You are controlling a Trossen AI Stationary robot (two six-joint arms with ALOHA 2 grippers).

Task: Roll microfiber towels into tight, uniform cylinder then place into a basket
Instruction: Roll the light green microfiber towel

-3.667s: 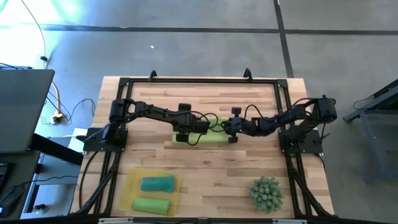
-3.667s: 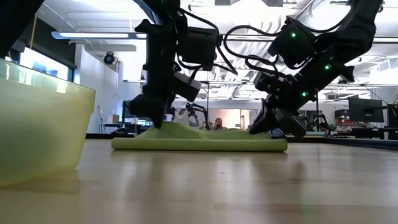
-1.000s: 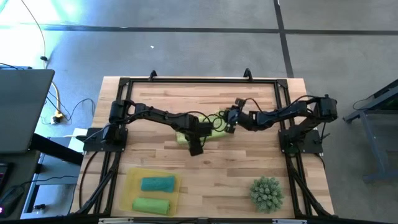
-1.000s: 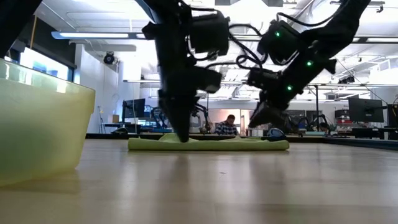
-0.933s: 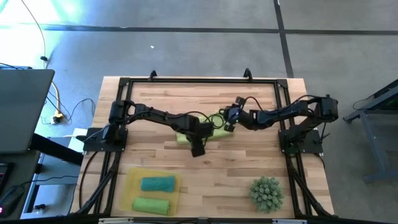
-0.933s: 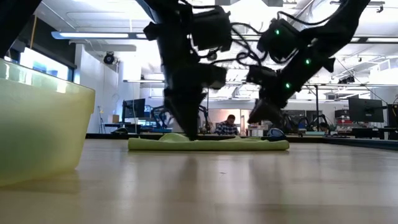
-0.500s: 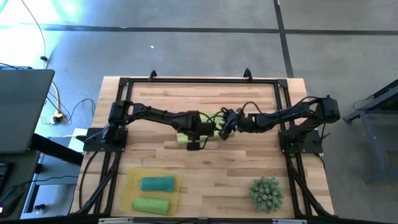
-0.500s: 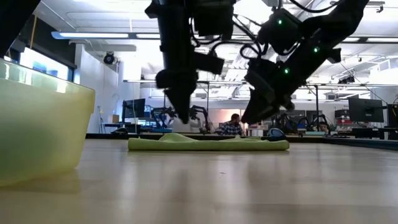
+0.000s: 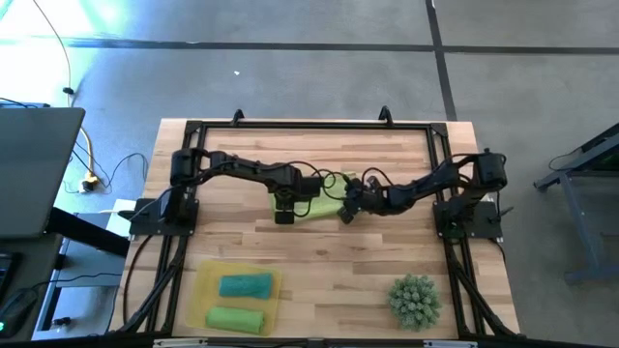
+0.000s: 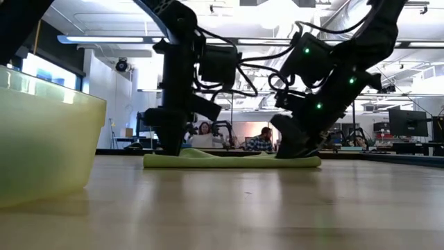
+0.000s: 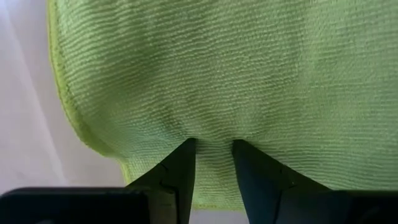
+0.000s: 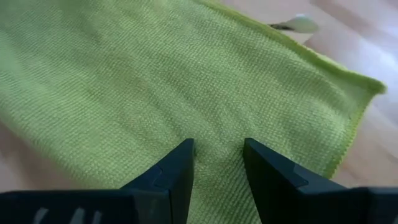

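The green towel (image 9: 324, 203) lay flat at the table's (image 9: 387, 261) centre, soft, light and limp, so likely best pinched at its edges, where the left fingers (image 11: 211, 165) at nine o'clock and right fingers (image 12: 217, 165) at three o'clock pressed down slightly spread.

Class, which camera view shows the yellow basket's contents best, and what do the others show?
The high view: basket seen from above, holding two rolled towels. The low view shows only its wall; neither wrist view shows it.
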